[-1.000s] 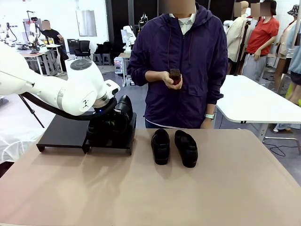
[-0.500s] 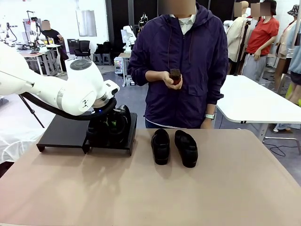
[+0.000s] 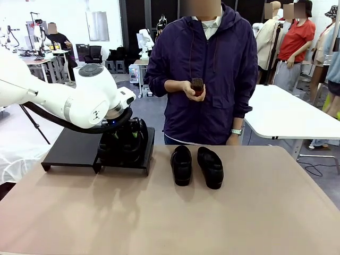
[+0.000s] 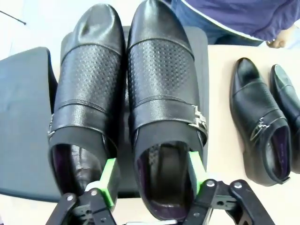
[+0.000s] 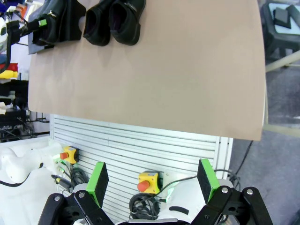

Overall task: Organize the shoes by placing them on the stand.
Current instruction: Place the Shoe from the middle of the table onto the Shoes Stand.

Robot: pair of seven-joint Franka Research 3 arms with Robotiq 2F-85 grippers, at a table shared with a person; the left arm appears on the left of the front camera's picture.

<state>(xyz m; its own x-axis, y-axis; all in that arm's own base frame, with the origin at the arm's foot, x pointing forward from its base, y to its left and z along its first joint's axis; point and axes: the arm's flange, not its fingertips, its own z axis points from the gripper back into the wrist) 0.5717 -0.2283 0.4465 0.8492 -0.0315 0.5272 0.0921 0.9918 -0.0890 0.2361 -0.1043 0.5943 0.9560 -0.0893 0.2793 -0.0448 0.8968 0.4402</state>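
Two shoes point(image 4: 89, 84) sit side by side on the right panel of the stand point(image 3: 69, 149). The left gripper point(image 4: 152, 161) has its jaws apart astride one heel, clamping nothing, so this placement looks finished. The next move calls for lifting clear and reaching the other pair point(image 3: 181, 164), which lies on the tan worktop point(image 3: 212, 223) beside the stand. The stand's left panel is bare. The right gripper point(image 5: 152, 166) hangs open over the near edge. A person point(image 3: 204, 69) stands opposite in a busy lab.

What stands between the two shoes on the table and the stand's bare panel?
The stand's other panel, carrying two shoes, lies between them, with the left gripper open astride one shoe's heel. The table shoes would likely have to go over or around it to reach the bare panel.
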